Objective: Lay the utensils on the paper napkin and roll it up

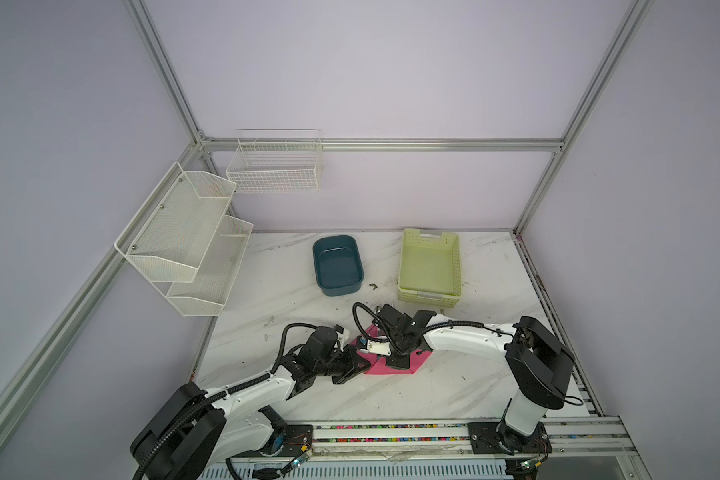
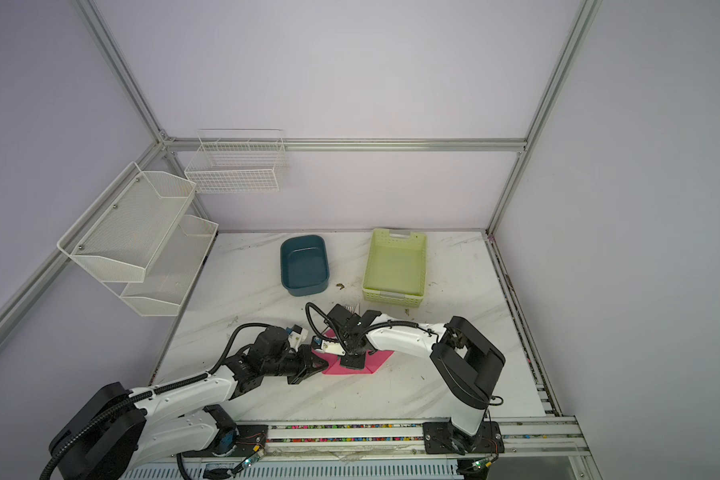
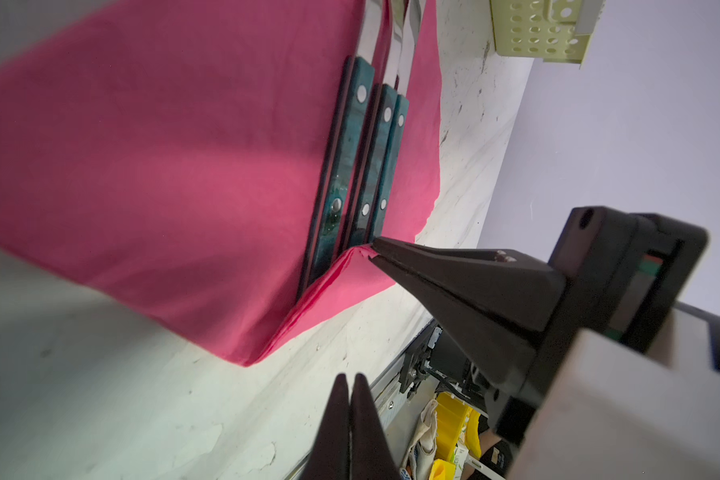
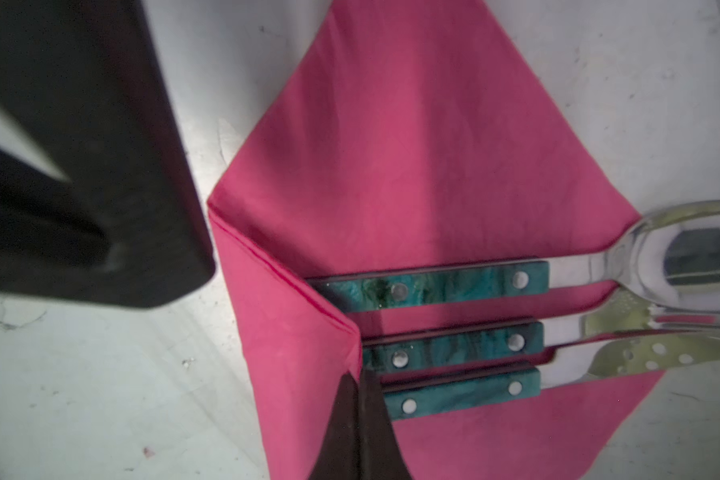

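Utensil placing looks done; you're at the start of the fold and roll. The bright pink square paper napkin (image 4: pixel 412 145) lies on the white marble table (image 1: pixel 454 390), near the pale green perforated plastic basket (image 1: pixel 429 296), on its robot side. The three utensils with teal speckled handles and shiny silver heads (image 4: pixel 454 347) lie side by side on the napkin. They are parallel, with heads toward the basket and running past the napkin's edge. The napkin corner farthest from the basket is folded up over the handle ends.

The right claw (image 4: pixel 358 376) is pinched together on the tip of that folded corner. The left claw (image 3: pixel 349 380) has its tips together on nothing, over bare table just beside that same far-from-basket corner.

Next, judging from this:
- Lay the corner down flat over the handles.
- Part the left claw so it can take a side corner.
- Wrap that corner over the utensils and roll across.

The paper is thin, so pull gently. A hard tug could tear it or drag the utensils out of line.
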### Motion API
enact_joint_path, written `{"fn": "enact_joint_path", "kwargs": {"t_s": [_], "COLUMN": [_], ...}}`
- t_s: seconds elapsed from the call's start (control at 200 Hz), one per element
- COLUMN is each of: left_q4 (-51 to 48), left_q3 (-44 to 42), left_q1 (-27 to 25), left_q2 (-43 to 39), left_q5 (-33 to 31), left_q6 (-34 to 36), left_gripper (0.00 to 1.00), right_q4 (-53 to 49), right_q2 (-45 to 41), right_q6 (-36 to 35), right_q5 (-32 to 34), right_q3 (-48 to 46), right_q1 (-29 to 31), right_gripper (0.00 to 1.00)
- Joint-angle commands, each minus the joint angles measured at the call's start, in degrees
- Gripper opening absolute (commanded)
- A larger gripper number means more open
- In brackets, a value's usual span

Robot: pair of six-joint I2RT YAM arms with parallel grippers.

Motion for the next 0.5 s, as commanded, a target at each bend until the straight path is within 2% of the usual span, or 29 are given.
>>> {"fn": "enact_joint_path", "kwargs": {"t_s": [0.0,0.495], "left_q4": [6.86,27.01], "left_q3": [-3.18,-8.33], "left_q1": [-1.23,-1.97], "left_q2": [0.59,10.18], "left_q5": [-1.28,-0.41], "left_q6": [-3.86,-11.34], "left_gripper": [0.04,0.00], "right_q4": [0.70,0.79], "right_q2": [0.74,0.86], "right_q6": [-0.99,-0.82], "right_q5": [-1.60,-3.63], "right_q3": [1.23,1.64], "right_q1": [-0.70,-1.65], "right_gripper": [0.00,0.00]}}
